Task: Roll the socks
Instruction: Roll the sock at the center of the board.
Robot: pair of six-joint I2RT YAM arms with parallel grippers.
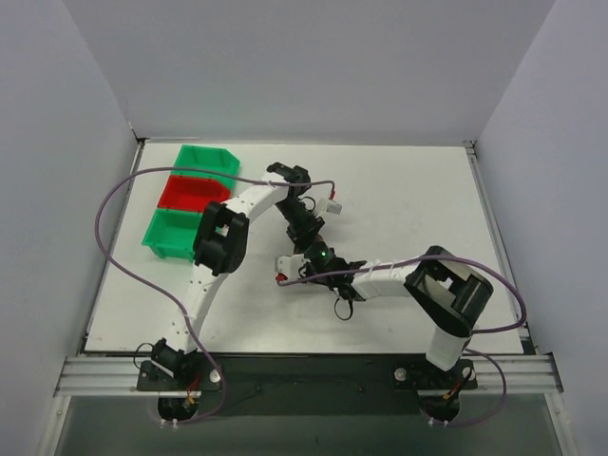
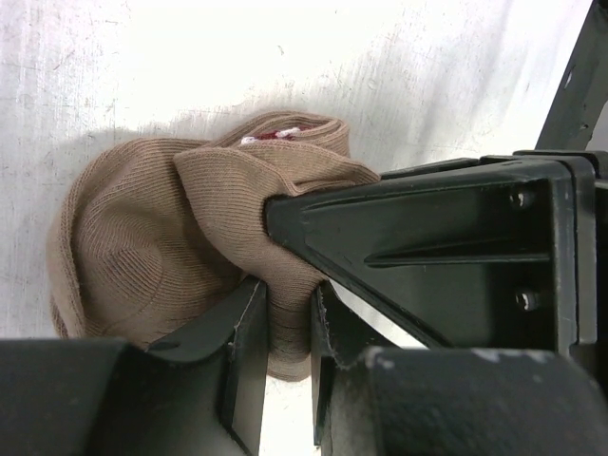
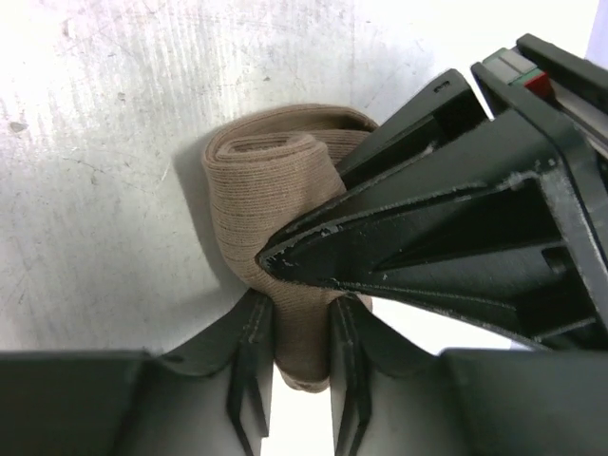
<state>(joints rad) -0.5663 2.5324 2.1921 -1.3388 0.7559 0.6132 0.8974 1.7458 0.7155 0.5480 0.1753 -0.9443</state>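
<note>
Mounting rail (image 1: 304,366): bottom edge of the top view; both arm bases sit on it.
Left arm (image 1: 214,256): rises from the lower left and bends toward frame centre.
Right arm (image 1: 446,294): rises from the lower right; its forearm runs left to frame centre.
Left gripper (image 2: 285,318): bottom centre of the left wrist view; jaws pinching a fold of the socks.
Right gripper (image 3: 299,332): bottom centre of the right wrist view; jaws pinching a fold of the same bundle.
Gripper relation: in each wrist view the other gripper enters from the right of frame, its tip pressed into the knit.
Socks (image 2: 142,237): tan ribbed knit, bunched into a rounded bundle on the table (image 1: 408,199). Coiled layers show at the top of the bundle in the right wrist view. In the top view the socks are largely hidden under the grippers at frame centre.
Cuff (image 2: 271,137): red-and-white sliver at the bundle's upper edge.
Bins: a row at the upper left of the top view, well apart from the socks: near green bin (image 1: 169,236), red bin (image 1: 190,193), far green bin (image 1: 207,158).
</note>
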